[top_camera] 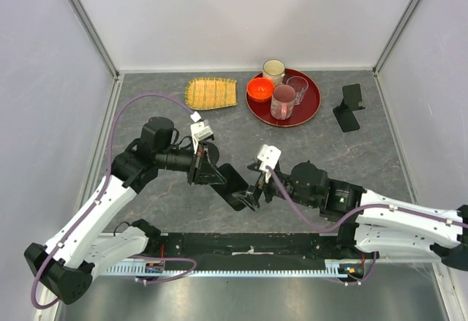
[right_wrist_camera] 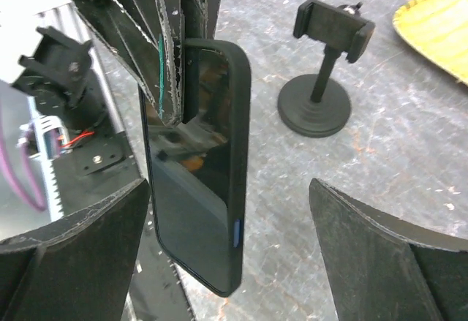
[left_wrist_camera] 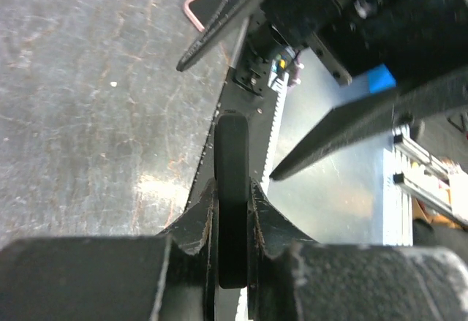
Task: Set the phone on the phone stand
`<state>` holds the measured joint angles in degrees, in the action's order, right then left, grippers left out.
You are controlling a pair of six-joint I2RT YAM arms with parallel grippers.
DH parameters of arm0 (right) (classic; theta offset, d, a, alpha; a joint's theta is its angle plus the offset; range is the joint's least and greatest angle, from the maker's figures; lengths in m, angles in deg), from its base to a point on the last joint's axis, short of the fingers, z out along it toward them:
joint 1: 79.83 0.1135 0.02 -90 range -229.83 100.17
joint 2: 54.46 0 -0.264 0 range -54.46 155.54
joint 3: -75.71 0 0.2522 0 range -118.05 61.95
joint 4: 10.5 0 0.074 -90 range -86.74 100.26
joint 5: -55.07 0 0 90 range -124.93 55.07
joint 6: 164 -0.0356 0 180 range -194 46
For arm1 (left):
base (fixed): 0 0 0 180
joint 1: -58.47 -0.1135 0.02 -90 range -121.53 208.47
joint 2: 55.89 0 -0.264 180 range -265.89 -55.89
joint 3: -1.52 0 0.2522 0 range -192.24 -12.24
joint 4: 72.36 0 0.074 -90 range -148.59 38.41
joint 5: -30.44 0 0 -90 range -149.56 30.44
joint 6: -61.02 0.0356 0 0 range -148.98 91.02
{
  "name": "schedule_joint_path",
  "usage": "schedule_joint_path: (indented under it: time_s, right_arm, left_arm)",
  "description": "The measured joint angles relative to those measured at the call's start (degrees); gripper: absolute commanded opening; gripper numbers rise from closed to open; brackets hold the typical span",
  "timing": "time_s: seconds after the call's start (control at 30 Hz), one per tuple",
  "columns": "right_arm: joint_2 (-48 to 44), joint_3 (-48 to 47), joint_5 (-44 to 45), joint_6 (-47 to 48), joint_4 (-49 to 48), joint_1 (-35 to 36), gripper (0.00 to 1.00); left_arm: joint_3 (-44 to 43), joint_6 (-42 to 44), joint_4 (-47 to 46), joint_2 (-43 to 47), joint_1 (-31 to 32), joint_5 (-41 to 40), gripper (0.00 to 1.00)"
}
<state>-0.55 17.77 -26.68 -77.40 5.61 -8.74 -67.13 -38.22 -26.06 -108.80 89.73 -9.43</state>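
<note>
Phone (right_wrist_camera: 197, 175): off the table (top_camera: 307, 145), up in the air between the 2 arms, pinched at 1 end by the left gripper (left_wrist_camera: 232, 204), thin edge toward the left wrist camera. Long axis running from that gripper out toward the right arm, free end reaching in between the fingers (right_wrist_camera: 73, 248) of the right gripper (right_wrist_camera: 228, 211). Left jaws together on the phone's 2 faces, no gap showing. Right jaws wide apart, 1 to each side of the free end, holding nothing; cannot tell whether the nearer finger brushes the phone. By that straddle, probably a handover not yet made.

Phone stand (right_wrist_camera: 314, 109): upright on the table, round base flat, short stem, clamp plate on top, nothing in it. From the right wrist, beyond the phone and off to its right, near but apart. Closer to the left arm than to the right; hard to pick out from above. Next move likely to hinge on carrying the phone across that gap and lining its long axis up with the clamp.

Farther back: yellow mat (top_camera: 212, 92), red tray (top_camera: 313, 105) with cups (top_camera: 284, 102).
</note>
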Motion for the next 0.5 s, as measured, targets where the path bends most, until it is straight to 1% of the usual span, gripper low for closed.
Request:
schedule_joint_path:
  time_s: [0.07,0.1,0.17,0.2,0.33,0.37,0.4,0.47,0.5]
  right_arm:
    - [-1.86,0.0,-4.7,-1.68,1.92,-2.19,0.9]
    - [-2.84,0.0,-7.15,-2.6,2.71,-3.15,0.83]
    - [-4.28,0.0,-12.2,-3.91,3.56,-5.03,0.79]
    - [-4.7,-0.02,-15.19,-4.57,3.78,-5.97,0.77]
    - [-4.26,-0.02,-25.51,-7.26,3.61,-9.79,0.76]
    - [-3.72,-0.02,-27.85,-8.0,3.3,-10.27,0.74]
    - [-2.99,-0.02,-29.94,-8.72,2.84,-10.47,0.69]
    - [-1.31,-0.22,-33.07,-9.94,2.03,-10.51,0.6]
    - [-0.48,-0.31,-34.23,-10.54,1.7,-10.49,0.53]
  left_arm:
    - [0.0,2.05,0.92,-0.7,0.15,2.54,0.02]
    - [0.0,3.02,1.33,-1.09,0.33,3.52,0.02]
    - [0.0,4.44,1.79,-1.62,0.79,5.33,0.02]
    - [0.0,4.87,1.75,-1.7,1.09,5.99,0.02]
    - [0.0,5.66,1.49,-1.55,1.99,8.61,0.02]
    - [0.0,5.7,1.36,-1.53,2.25,9.03,0.02]
    - [-0.02,5.73,1.29,-1.53,2.36,9.18,0.02]
    - [-0.02,5.79,1.11,-1.53,2.71,9.64,0.02]
    - [-0.02,5.79,1.05,-1.49,2.84,9.84,0.02]
